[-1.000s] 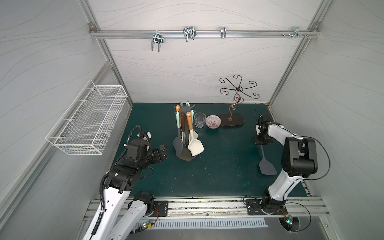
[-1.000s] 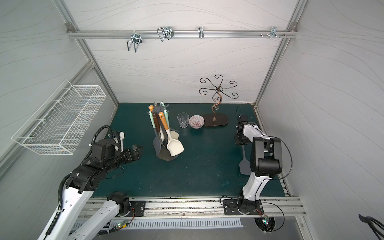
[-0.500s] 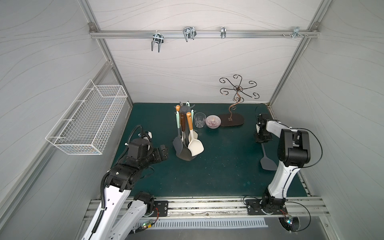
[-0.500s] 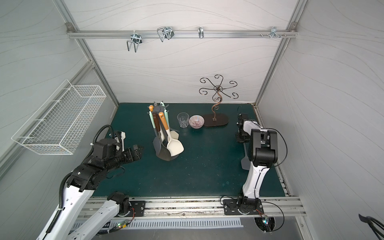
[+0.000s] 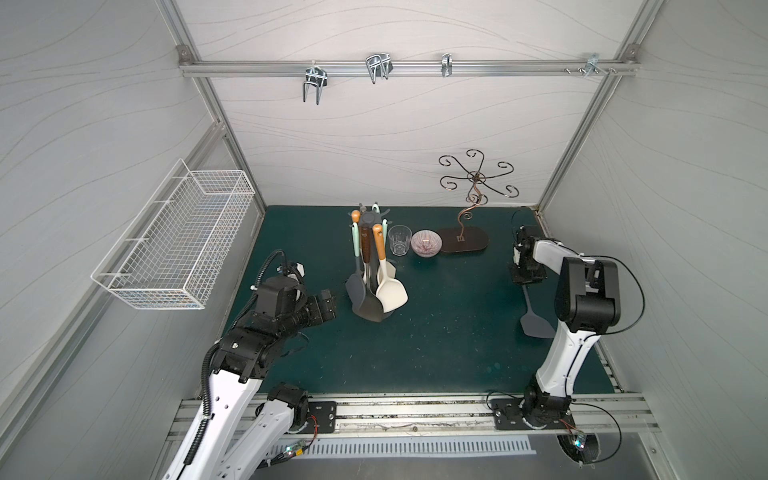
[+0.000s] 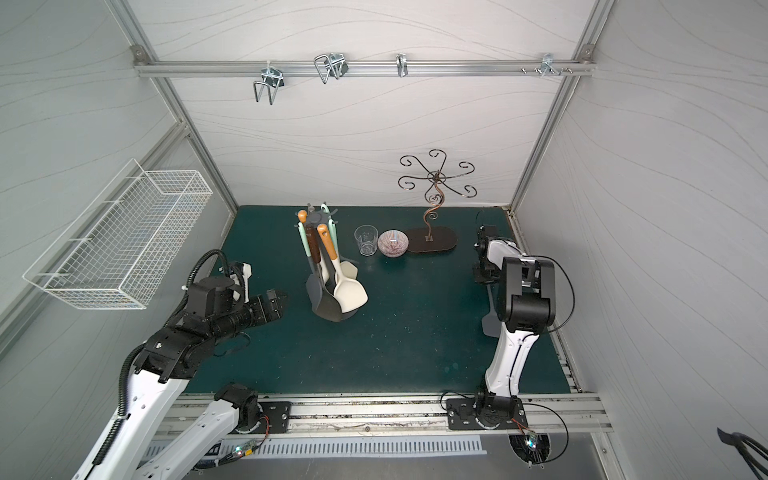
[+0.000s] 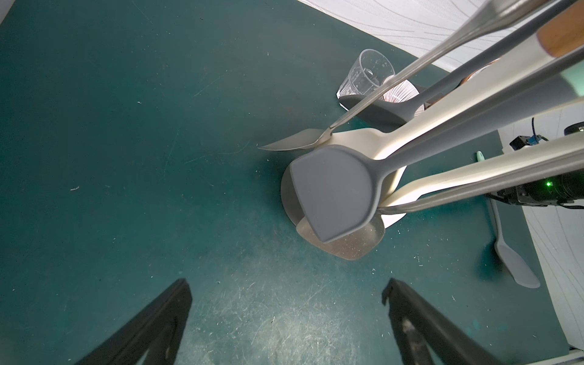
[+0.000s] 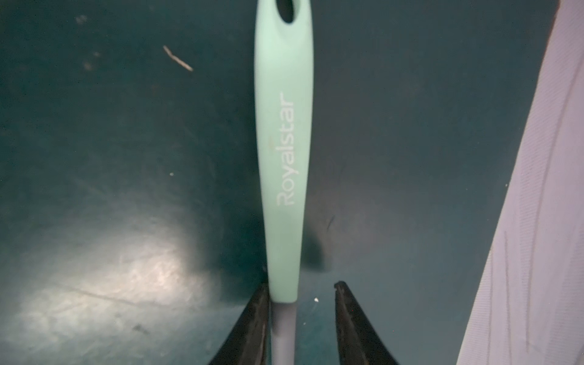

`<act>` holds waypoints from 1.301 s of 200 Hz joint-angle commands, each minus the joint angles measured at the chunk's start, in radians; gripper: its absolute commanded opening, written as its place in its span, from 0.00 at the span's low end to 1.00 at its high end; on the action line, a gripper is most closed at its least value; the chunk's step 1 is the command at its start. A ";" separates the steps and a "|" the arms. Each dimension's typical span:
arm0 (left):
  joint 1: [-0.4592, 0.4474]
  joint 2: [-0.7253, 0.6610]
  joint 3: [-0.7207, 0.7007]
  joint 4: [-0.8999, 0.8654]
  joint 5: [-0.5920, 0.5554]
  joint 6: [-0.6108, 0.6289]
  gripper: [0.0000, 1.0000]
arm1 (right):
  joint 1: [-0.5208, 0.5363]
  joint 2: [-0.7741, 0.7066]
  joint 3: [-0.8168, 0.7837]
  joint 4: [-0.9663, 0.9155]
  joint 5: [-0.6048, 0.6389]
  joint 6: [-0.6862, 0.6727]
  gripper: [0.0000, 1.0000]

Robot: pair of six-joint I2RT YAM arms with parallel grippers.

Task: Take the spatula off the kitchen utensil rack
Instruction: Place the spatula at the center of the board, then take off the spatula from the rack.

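Note:
The spatula (image 5: 536, 325), with a grey blade and a mint handle (image 8: 284, 142), lies flat on the green mat near the right wall, also seen in the left wrist view (image 7: 512, 262). My right gripper (image 5: 528, 279) (image 8: 301, 285) is low over the handle end and open. One finger touches the handle and a gap shows on the other side. The kitchen utensil rack (image 5: 367, 219) (image 6: 316, 218) stands mid-table with several utensils hanging over its round base (image 7: 287, 196). My left gripper (image 5: 330, 305) (image 7: 287, 281) is open beside it, holding nothing.
A clear glass (image 5: 400, 240), a striped bowl (image 5: 426, 243) and a curly bronze stand (image 5: 463, 240) line the back of the mat. A white wire basket (image 5: 178, 245) hangs on the left wall. The right wall runs close to the spatula.
My right gripper's jaws have parted off the spatula handle, and the right arm's elbow has swung closer to the spatula. The left arm has not moved.

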 commanded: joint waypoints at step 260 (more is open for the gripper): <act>-0.027 -0.349 0.091 -0.125 0.156 -0.238 1.00 | 0.173 -1.361 -0.426 0.134 -0.820 0.518 0.99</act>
